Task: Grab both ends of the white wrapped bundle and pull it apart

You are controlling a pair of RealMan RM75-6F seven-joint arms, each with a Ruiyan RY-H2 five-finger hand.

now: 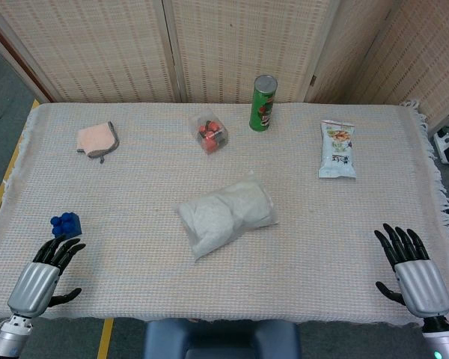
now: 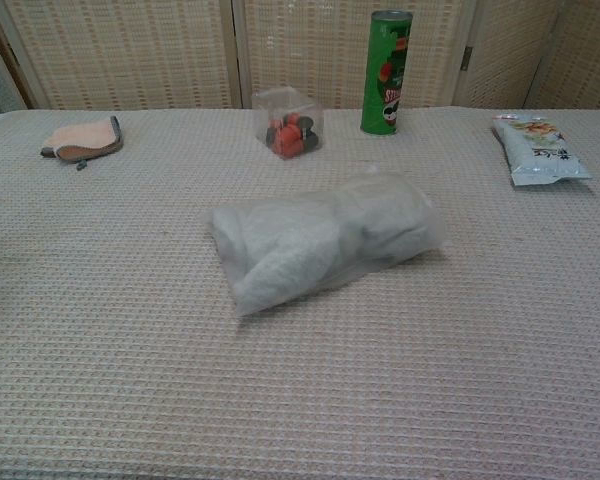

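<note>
Both hands are hovering at the near edge of the table, holding nothing: the left hand (image 1: 39, 279) is sitting at the near left corner with its fingers spread apart, and the right hand (image 1: 413, 274) is sitting at the near right corner, fingers likewise fanned out. Neither is appearing in the chest view.

Between them, near the middle of the table (image 1: 299, 254), the white wrapped bundle (image 1: 226, 212) is lying on its side, slanting so that its left end is pointing nearer and its right end farther (the wrapping is looking like thin, cloudy plastic). It is lying well apart from both hands.

Just beyond the left hand's fingertips, a small blue block (image 1: 66, 223) is resting on the cloth. Farther back, a folded pink cloth (image 1: 97, 140) is lying at the far left, a clear little box with red pieces inside (image 1: 209, 132) is sitting beyond the bundle, a green canister (image 1: 263, 103) is standing upright to its right, and a pale snack packet (image 1: 337, 149) is lying flat at the far right.
</note>
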